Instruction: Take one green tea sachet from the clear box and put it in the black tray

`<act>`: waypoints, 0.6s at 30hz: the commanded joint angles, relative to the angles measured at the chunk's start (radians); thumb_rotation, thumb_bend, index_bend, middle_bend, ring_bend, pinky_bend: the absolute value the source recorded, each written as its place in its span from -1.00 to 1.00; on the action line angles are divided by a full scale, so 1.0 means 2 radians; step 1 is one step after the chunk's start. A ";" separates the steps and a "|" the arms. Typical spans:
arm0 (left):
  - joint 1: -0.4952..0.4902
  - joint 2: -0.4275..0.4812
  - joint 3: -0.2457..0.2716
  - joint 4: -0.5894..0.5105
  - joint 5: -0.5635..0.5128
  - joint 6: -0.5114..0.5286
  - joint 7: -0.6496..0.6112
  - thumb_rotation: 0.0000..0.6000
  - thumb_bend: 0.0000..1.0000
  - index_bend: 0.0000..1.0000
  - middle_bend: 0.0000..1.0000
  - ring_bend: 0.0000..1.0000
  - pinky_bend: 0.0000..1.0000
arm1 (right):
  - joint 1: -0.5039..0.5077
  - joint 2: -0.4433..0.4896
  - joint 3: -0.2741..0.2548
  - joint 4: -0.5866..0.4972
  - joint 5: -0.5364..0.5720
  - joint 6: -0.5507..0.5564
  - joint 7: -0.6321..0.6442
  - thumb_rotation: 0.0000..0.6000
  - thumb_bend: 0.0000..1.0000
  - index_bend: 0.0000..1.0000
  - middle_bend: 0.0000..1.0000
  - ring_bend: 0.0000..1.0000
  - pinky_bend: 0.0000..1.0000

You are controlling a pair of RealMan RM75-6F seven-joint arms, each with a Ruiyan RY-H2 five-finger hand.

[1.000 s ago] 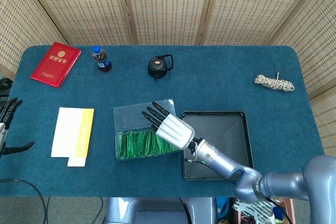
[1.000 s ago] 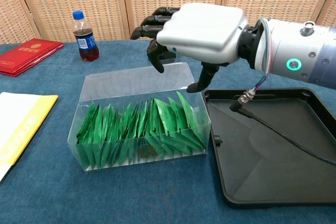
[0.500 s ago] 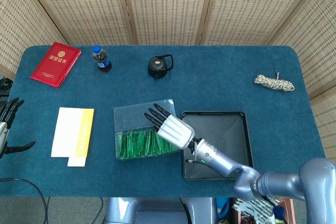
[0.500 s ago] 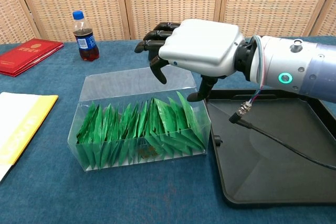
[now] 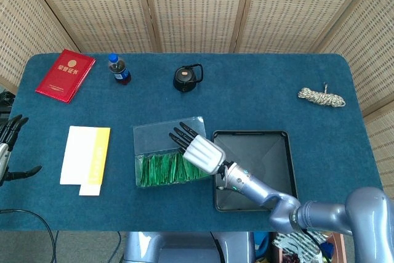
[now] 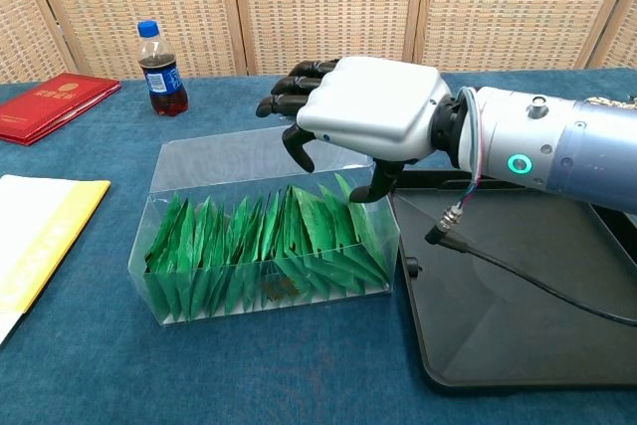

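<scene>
The clear box [image 6: 169, 291] [image 5: 143, 135] stands mid-table, its front half packed with several upright green tea sachets [image 6: 261, 246] [image 5: 166, 169]. My right hand [image 6: 360, 111] [image 5: 196, 147] hovers palm down just above the box's right end, fingers spread and slightly curled, holding nothing; its thumb tip hangs close over the rightmost sachets. To the right of the box lies the black tray [image 6: 518, 286] [image 5: 271, 152], with nothing in it, a cable from my right arm hanging above it. My left hand [image 5: 8, 147] shows at the far left edge of the head view, fingers apart, off the table.
A white and yellow booklet [image 5: 86, 155] lies left of the box. Along the far edge are a red book [image 5: 64, 75], a cola bottle [image 5: 119, 69], and a black round mug [image 5: 186, 78]. A coiled rope [image 5: 321, 97] sits at far right.
My right hand has come down toward the box, from well above its back wall to just over the sachets at the right end. The left hand stays put.
</scene>
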 commanded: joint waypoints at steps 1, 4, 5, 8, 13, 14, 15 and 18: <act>0.000 0.000 0.000 0.000 0.000 0.000 0.000 1.00 -0.80 -1.00 -1.00 -1.00 -1.00 | 0.000 -0.003 0.003 0.002 0.000 -0.005 -0.002 1.00 -0.23 -0.05 -0.68 -0.90 -1.00; -0.001 0.000 0.000 0.001 0.000 -0.001 0.000 1.00 -0.80 -1.00 -1.00 -1.00 -1.00 | 0.001 -0.005 0.004 0.005 -0.001 -0.012 -0.006 1.00 -0.21 -0.03 -0.68 -0.90 -1.00; -0.001 0.000 0.000 0.001 0.000 -0.002 0.000 1.00 -0.80 -1.00 -1.00 -1.00 -1.00 | 0.001 -0.005 0.004 0.006 -0.002 -0.013 -0.007 1.00 -0.18 -0.01 -0.68 -0.90 -1.00; -0.002 0.000 0.000 0.001 -0.001 -0.003 0.000 1.00 -0.80 -1.00 -1.00 -1.00 -1.00 | 0.001 -0.005 0.006 0.008 -0.002 -0.019 -0.009 1.00 -0.12 0.03 -0.69 -0.90 -1.00; -0.002 0.000 0.000 0.001 -0.002 -0.003 0.000 1.00 -0.80 -1.00 -1.00 -1.00 -1.00 | 0.003 -0.001 0.006 0.007 -0.009 -0.024 -0.017 1.00 -0.06 0.05 -0.69 -0.90 -1.00; -0.002 -0.001 0.000 0.001 -0.002 -0.004 0.000 1.00 -0.80 -1.00 -1.00 -1.00 -1.00 | 0.003 0.000 0.006 0.006 -0.009 -0.027 -0.019 1.00 -0.05 0.06 -0.69 -0.90 -1.00; -0.002 -0.001 0.000 0.001 -0.002 -0.004 0.001 1.00 -0.80 -1.00 -1.00 -1.00 -1.00 | 0.004 0.002 0.006 0.005 -0.009 -0.030 -0.022 1.00 -0.05 0.07 -0.69 -0.90 -1.00; -0.003 -0.001 0.000 0.001 -0.002 -0.004 0.002 1.00 -0.80 -1.00 -1.00 -1.00 -1.00 | 0.005 0.004 0.007 0.003 -0.008 -0.038 -0.032 1.00 -0.05 0.07 -0.69 -0.89 -1.00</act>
